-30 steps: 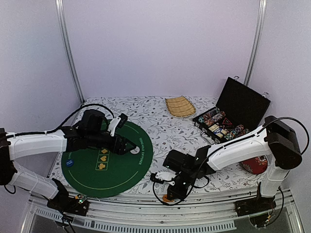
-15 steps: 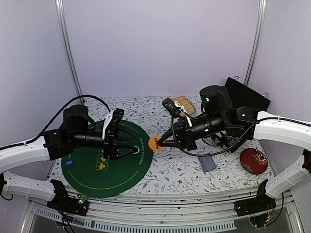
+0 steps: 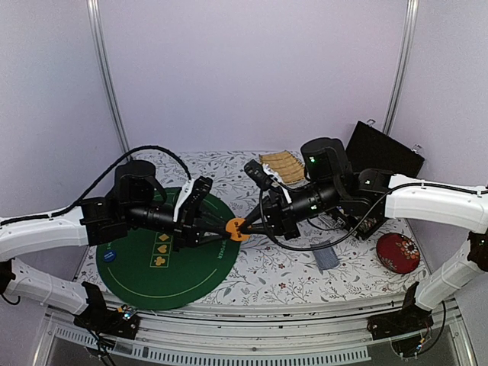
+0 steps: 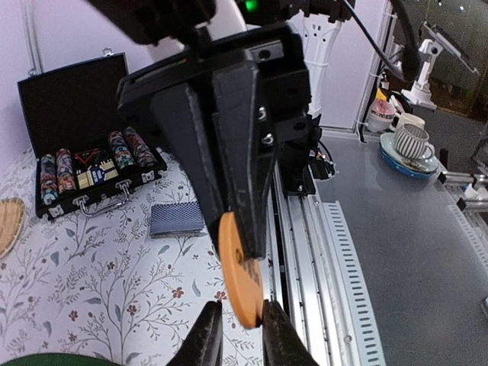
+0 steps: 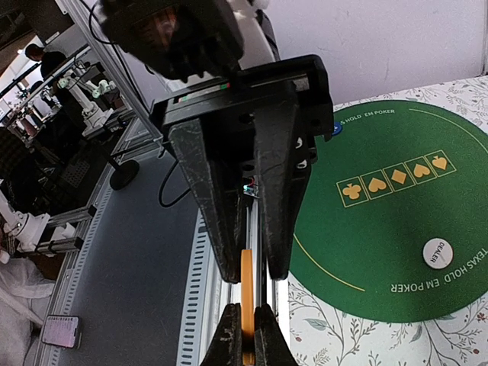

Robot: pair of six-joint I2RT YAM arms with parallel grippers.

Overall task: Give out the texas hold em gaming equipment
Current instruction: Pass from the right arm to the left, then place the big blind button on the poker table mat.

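Handover above the green mat's (image 3: 152,284) rim: my right end effector (image 3: 248,224) pinched the orange token (image 3: 239,228) edge-on, while my left end effector (image 3: 226,226) flanked its opposite edge, grip unconfirmed. I judged the left should clamp squarely before the right released.

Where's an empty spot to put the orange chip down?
The green mat is bare in front, below its suit symbols. The flowered cloth between mat and card deck is free too. Crowded on the right: chip case, red cushion.
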